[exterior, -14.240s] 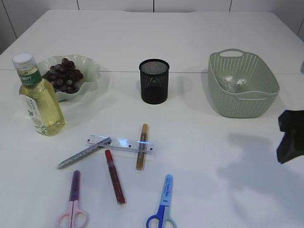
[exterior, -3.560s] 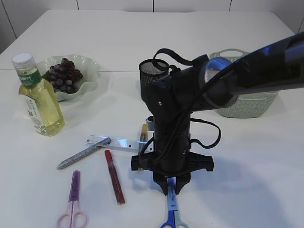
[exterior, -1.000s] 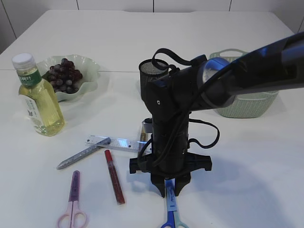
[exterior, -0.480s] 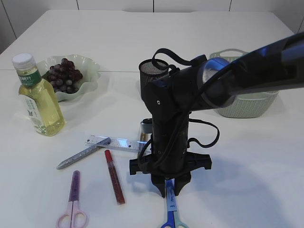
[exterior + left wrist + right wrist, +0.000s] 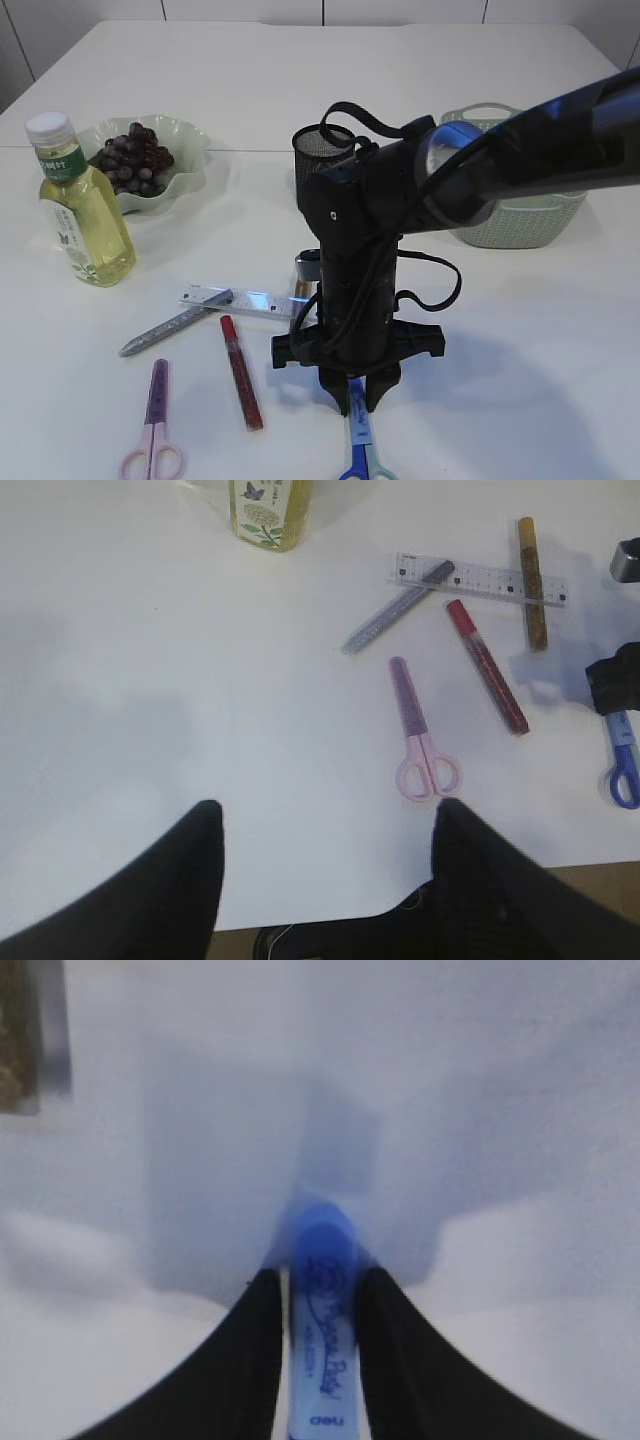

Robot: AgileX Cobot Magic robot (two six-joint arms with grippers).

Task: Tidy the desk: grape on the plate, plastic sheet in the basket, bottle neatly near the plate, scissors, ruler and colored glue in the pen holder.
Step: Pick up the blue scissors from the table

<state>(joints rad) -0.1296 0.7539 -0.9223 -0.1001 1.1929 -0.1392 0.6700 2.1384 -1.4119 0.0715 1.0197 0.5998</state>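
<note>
right hand [image 5: 318, 1300] — clamped on blue scissors [image 5: 322, 1350], tabletop

Exterior: slanted down from chest height at the table's front, facing the far edge, mid-range. Left wrist: high, well off the table, looking down at the clutter from the left. Right wrist: very close, pointing straight down between its own fingers. Shared by all three: blue scissors [image 5: 354, 440] [image 5: 622, 765] [image 5: 322, 1355]. Shared by exterior and left wrist: pink scissors [image 5: 154, 420] [image 5: 418, 735], ruler [image 5: 245, 300] [image 5: 480, 578].
</note>
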